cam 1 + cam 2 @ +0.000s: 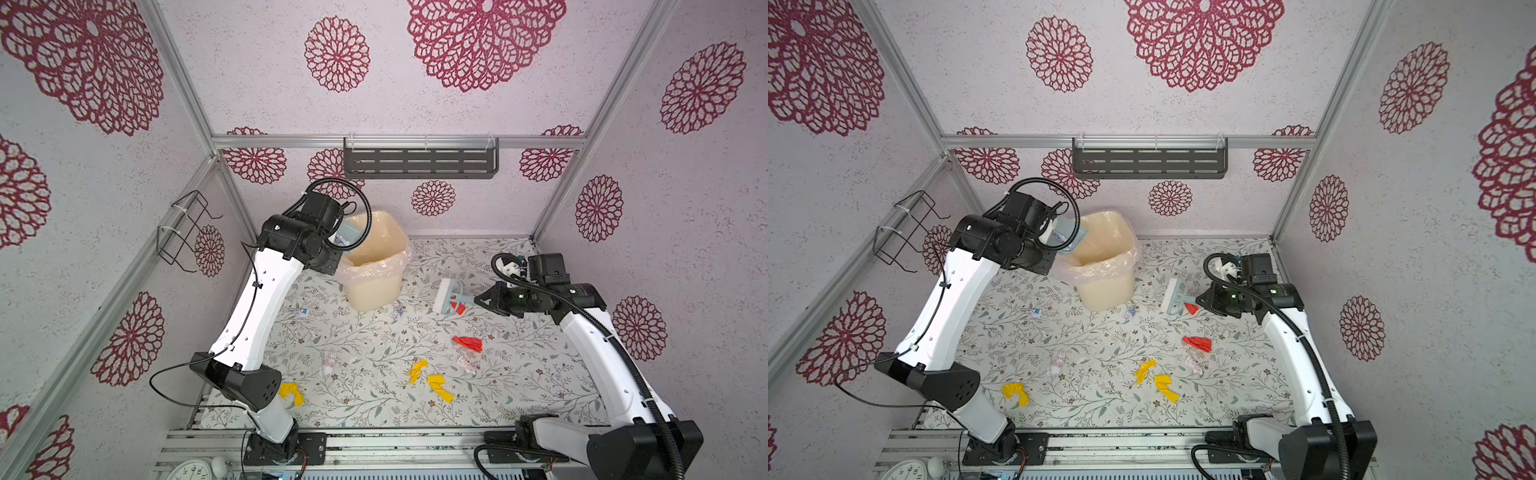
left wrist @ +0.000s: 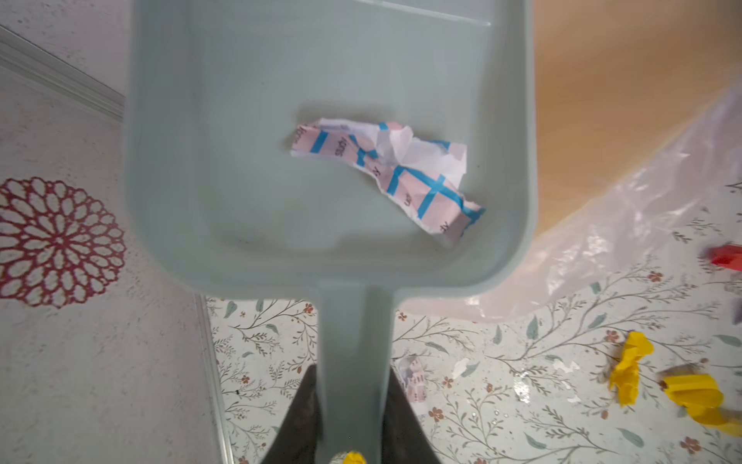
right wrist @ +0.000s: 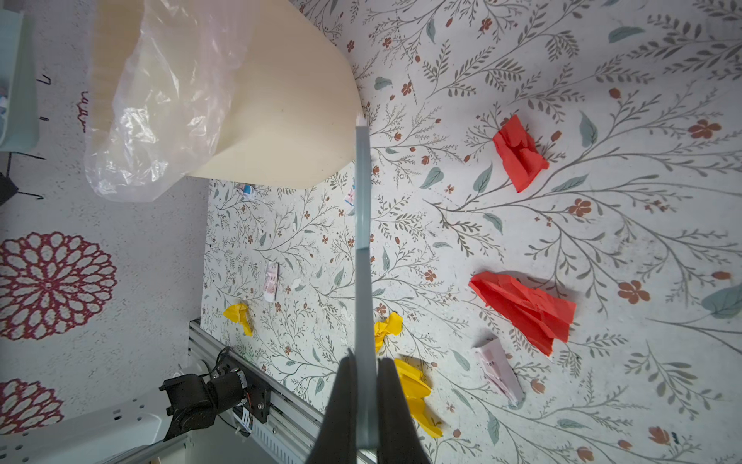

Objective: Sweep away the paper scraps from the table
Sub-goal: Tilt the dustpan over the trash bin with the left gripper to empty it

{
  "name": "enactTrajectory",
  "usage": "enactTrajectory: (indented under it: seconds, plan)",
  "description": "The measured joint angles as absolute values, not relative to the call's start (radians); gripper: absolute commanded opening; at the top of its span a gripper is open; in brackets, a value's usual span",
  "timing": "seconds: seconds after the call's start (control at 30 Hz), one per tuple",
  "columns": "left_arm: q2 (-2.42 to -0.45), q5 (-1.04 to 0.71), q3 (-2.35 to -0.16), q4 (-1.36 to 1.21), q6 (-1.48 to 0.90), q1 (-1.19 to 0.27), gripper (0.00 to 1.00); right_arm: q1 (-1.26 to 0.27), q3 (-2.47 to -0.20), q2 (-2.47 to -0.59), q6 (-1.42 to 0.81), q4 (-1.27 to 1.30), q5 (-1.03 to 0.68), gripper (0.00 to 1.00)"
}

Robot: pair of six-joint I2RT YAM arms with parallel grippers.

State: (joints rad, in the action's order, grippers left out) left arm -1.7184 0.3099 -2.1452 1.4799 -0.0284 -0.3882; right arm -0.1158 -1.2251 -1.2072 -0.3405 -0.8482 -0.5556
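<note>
My left gripper [image 2: 353, 373] is shut on the handle of the pale blue dustpan [image 2: 281, 180], held up by the rim of the bin [image 1: 374, 291]. A pink, blue-striped paper scrap [image 2: 385, 168] lies in the pan. My right gripper [image 3: 366, 361] is shut on the handle of the white-bristled brush [image 1: 446, 296], high over the table [image 1: 374, 399] right of the bin. Paper scraps lie on the table: red [image 1: 468, 343] [image 3: 520, 154], yellow [image 1: 417, 370] [image 1: 439, 386] [image 1: 291, 392], pale pink [image 1: 330, 361] [image 1: 466, 363]. Small bits [image 1: 302, 311] [image 1: 398, 311] lie near the bin's foot.
The cream bin has a clear plastic liner [image 3: 160, 100] hanging over its rim. A grey slotted shelf [image 1: 419, 162] hangs on the back wall and a wire rack [image 1: 187, 228] on the left wall. An aluminium rail [image 1: 374, 440] bounds the table's front edge.
</note>
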Motion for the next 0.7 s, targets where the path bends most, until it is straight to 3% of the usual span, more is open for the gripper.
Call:
enactTrajectory:
  seconds: [0.7]
  plan:
    - [-1.832,0.719,-2.15,1.401,0.29,-0.54,0.0,-0.114,-1.287,-1.26,-0.307,-0.894,-0.569,0.0]
